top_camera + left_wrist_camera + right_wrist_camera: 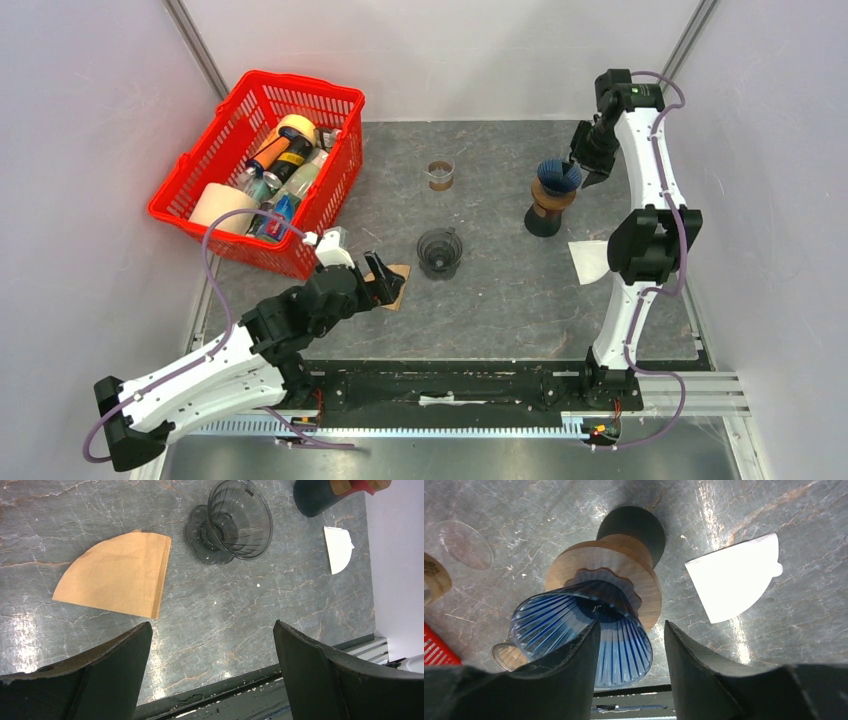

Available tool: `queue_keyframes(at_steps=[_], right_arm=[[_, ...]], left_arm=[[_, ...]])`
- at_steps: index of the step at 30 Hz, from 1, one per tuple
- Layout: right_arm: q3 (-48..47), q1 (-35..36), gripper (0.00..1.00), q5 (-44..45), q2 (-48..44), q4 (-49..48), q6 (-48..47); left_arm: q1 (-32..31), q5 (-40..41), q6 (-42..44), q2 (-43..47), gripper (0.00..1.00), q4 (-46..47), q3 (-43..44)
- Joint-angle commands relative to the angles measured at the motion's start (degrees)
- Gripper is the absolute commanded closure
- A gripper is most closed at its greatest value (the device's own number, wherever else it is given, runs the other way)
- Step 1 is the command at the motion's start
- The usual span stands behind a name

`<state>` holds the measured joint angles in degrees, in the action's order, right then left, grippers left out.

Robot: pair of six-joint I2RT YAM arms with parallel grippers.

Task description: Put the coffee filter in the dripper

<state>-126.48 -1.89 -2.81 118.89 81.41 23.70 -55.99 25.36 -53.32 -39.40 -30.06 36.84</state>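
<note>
A brown paper coffee filter (117, 575) lies flat on the grey table, left of a dark clear dripper (235, 525) that stands upright and empty. My left gripper (211, 625) hovers open near the filter, nothing between its fingers; from above it partly covers the brown filter (403, 278). A blue ribbed dripper (549, 615) sits on a wood-and-black stand (634, 565) at the back right. My right gripper (632, 625) is open astride the blue dripper's rim, one finger inside it and one outside. A white filter (736, 577) lies flat beside the stand.
A red basket (190, 190) full of bottles and other items stands at the back left. A small clear cup (441, 175) stands at the back centre. A black rail (450, 385) runs along the table's near edge.
</note>
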Motion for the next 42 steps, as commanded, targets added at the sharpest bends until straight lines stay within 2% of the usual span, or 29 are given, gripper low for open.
queue_keyframes(at_steps=[1,3,5,6,7,11,16,19,24,31,38,42], right_arm=[[-5.25,0.04,0.4,-1.49,-4.34,1.09,-1.93],[-6.12,0.04,0.24,-1.18,-6.76,0.6,-2.1],[-5.66,0.04,0.15,-0.08,-10.19,-0.85,-2.01],[-4.71,0.04,0.04,0.96,-12.37,-1.77,-1.67],[-2.67,0.01,0.03,2.08,-15.04,-3.26,-1.57],[10.82,-0.05,0.03,2.46,-27.29,-12.69,-1.22],[32.29,-0.22,0.03,11.46,-43.17,-27.81,3.51],[44.01,-0.32,0.03,12.09,-51.73,-35.55,4.7],[56.7,-0.31,0.03,10.02,-62.3,-39.09,6.1],[68.06,-0.33,0.03,4.3,-67.25,-38.96,6.83],[72.22,-0.31,0.03,0.02,-67.36,-38.44,6.45],[73.3,-0.37,0.03,7.06,-64.2,-36.66,8.81]], left_arm=[[-0.02,1.72,-0.12,0.0,0.02,0.46,2.67],[-0.01,2.84,-0.12,0.12,0.02,-0.55,3.12],[-0.05,4.07,-0.33,0.26,0.02,-1.91,3.65],[-0.05,4.74,-0.53,0.34,0.02,-2.7,3.97],[-0.02,5.07,-0.64,0.45,0.02,-3.3,4.08],[-0.04,6.25,-1.08,1.13,0.02,-4.86,4.13],[0.0,7.13,-2.01,2.23,0.02,-6.69,4.11],[0.01,7.8,-2.85,2.31,0.02,-7.84,3.78],[0.01,9.37,-5.08,1.54,0.02,-11.28,3.68],[0.0,9.52,-7.06,0.91,0.02,-11.54,1.91],[0.04,9.98,-9.16,-0.62,0.01,-11.41,0.59],[0.25,9.6,-10.45,-1.55,0.0,-9.99,-0.28]])
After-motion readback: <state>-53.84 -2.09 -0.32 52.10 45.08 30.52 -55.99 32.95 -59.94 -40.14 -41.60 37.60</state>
